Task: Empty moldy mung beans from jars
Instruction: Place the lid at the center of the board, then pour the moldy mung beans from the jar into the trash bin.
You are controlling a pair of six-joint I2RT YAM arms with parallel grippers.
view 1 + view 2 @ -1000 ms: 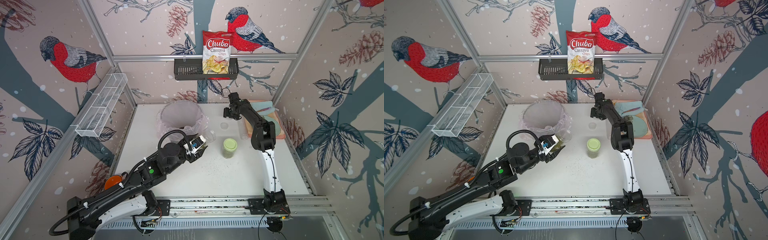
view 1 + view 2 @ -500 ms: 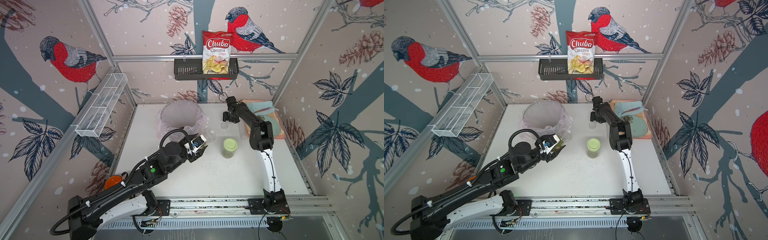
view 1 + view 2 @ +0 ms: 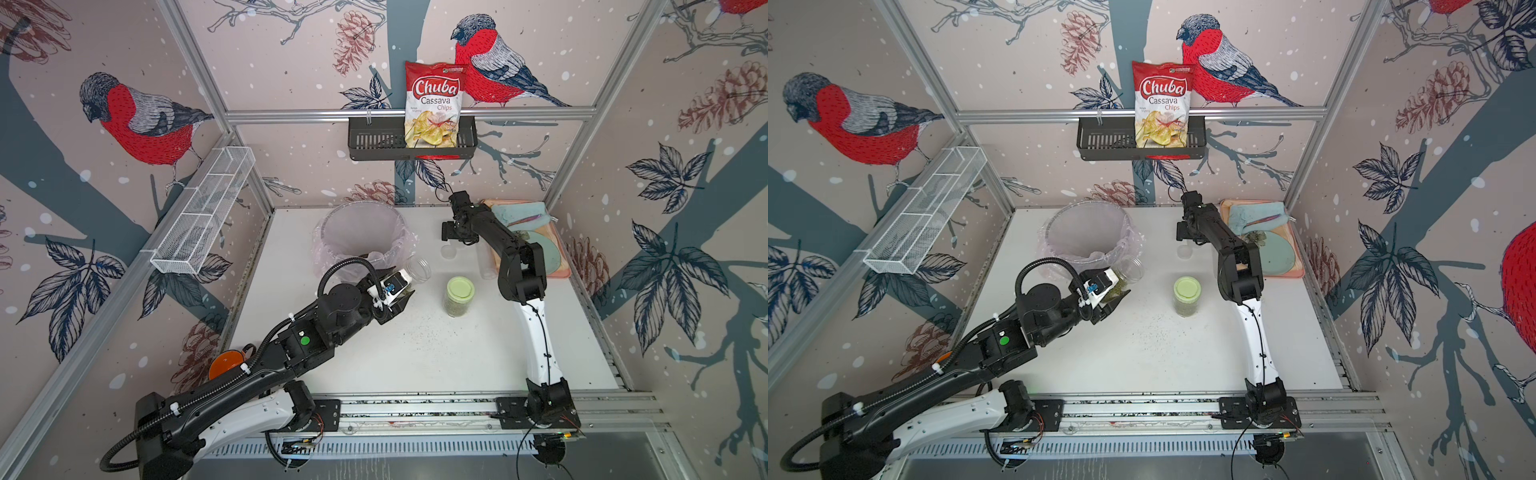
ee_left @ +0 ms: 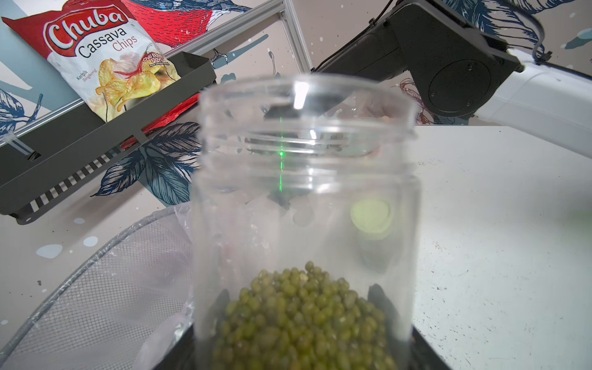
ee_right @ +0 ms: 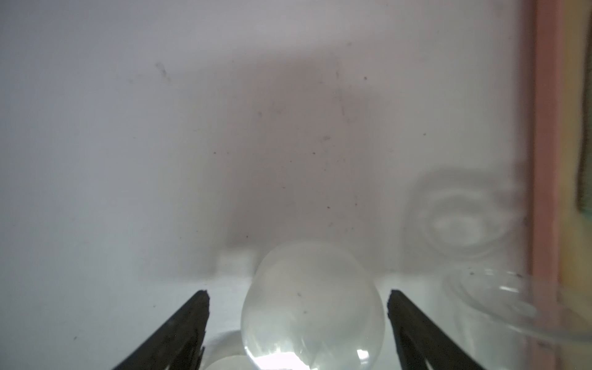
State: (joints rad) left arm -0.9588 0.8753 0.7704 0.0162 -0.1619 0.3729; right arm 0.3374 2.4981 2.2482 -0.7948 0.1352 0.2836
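My left gripper (image 3: 400, 291) (image 4: 299, 299) is shut on a short clear jar (image 3: 417, 270) (image 3: 1132, 269) (image 4: 304, 179). The jar is lidless and tilted, its mouth beside the bin. Mung beans (image 4: 298, 323) lie in its lower part, between the dark fingers. A jar with a pale green lid (image 3: 459, 293) (image 3: 1187, 295) stands upright mid-table with beans inside. A tall clear tube (image 3: 485, 261) stands by the tray. My right gripper (image 3: 451, 233) (image 5: 298, 293) hangs open over a clear lid (image 3: 448, 251) (image 5: 312, 304) on the table, touching neither finger.
The big wire-mesh bin (image 3: 332, 220) lined with a pinkish bag stands at the back left. A pink tray (image 3: 559, 266) with cloths and a green plate lies at the back right. Dark specks (image 3: 424, 332) dot the table. A black basket (image 3: 374, 141) holds a chips bag.
My right gripper has swung a little leftward over the clear lid and its jaws have spread wider. The left arm and its jar have barely moved.
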